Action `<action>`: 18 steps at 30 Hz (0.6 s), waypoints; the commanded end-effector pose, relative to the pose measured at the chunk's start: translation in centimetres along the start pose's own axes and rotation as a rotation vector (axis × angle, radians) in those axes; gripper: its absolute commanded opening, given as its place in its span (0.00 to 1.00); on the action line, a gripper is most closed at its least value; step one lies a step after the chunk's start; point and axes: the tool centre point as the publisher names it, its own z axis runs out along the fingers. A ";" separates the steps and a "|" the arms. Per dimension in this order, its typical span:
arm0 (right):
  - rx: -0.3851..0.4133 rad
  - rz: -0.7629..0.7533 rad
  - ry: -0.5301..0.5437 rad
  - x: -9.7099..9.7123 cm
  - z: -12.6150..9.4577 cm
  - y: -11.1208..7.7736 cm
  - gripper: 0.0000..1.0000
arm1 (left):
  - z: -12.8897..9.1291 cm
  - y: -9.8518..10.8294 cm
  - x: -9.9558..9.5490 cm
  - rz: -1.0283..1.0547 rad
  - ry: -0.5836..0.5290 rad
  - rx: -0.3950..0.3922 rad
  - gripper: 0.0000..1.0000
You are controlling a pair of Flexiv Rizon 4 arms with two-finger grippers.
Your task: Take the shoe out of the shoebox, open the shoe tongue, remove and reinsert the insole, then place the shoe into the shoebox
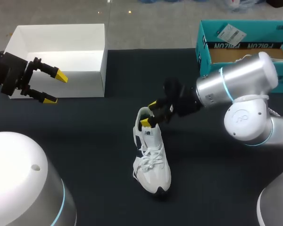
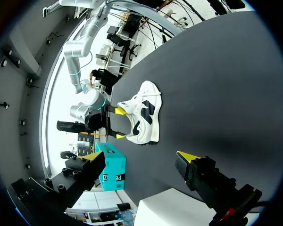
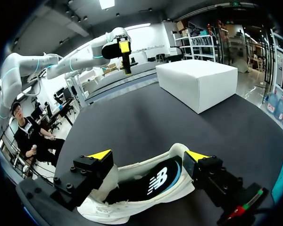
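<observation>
Centrally, white shoe (image 1: 153, 165) on the dark table (image 1: 85, 141), toe toward the robot, dark insole (image 3: 141, 188) visible inside. Right gripper (image 1: 148, 113) at the heel, fingers spread wide astride the collar, nothing clamped. Left gripper (image 1: 53, 87) likewise spread and empty, hovering before the white box (image 1: 80, 82), well apart from the shoe. Teal shoebox (image 1: 207, 59) at the far right.

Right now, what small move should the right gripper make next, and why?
Probably lower the right gripper into the shoe and pinch the insole at its heel: its fingers stand open astride the collar, with the insole exposed between them.
</observation>
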 end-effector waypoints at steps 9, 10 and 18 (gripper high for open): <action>0.110 0.206 -0.384 -1.4 -2.0 0.5 0.00 | 0.0 -0.1 0.0 0.000 0.004 -0.002 1.00; 0.185 0.176 -0.497 -1.7 -2.0 0.6 0.00 | 0.0 -0.1 0.0 0.000 0.004 -0.002 1.00; 0.275 0.125 -0.613 -1.9 -2.1 0.7 0.00 | 0.0 -0.1 0.0 0.000 0.004 -0.002 1.00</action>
